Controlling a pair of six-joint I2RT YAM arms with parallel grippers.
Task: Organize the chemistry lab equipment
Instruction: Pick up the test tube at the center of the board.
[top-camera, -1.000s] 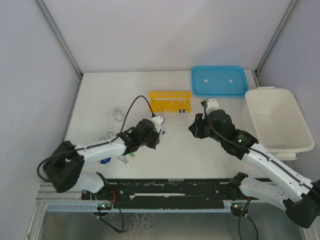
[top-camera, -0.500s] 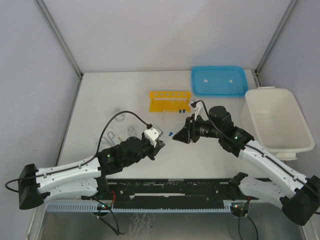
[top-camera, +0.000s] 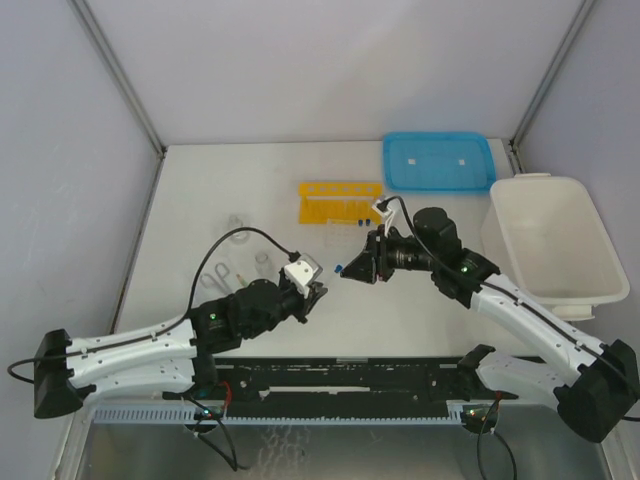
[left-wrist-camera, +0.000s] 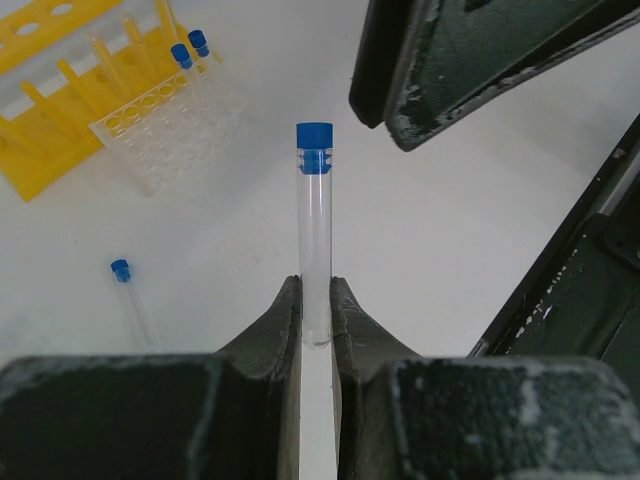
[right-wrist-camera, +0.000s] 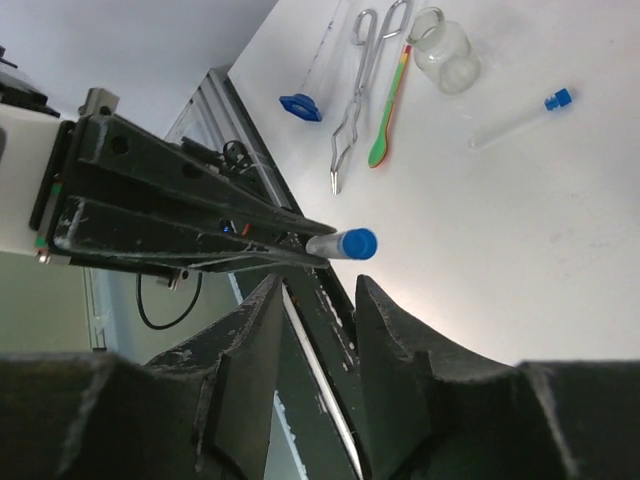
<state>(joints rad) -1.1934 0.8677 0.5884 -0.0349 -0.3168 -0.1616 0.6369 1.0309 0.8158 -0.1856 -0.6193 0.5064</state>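
The left gripper (left-wrist-camera: 316, 330) is pinching a capped tube (left-wrist-camera: 315, 230) by its base, cap outward, presenting it mid-air to the right gripper (right-wrist-camera: 318, 330), whose part-open jaws are waiting just short of the cap for a handover.

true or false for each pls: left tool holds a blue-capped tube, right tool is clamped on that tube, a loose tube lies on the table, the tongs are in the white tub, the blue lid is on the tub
1. The left tool holds a blue-capped tube: true.
2. The right tool is clamped on that tube: false; its jaws stand open just short of the cap.
3. A loose tube lies on the table: true.
4. The tongs are in the white tub: false; they lie on the table beside the green-tipped stick.
5. The blue lid is on the tub: false; it lies on the table.
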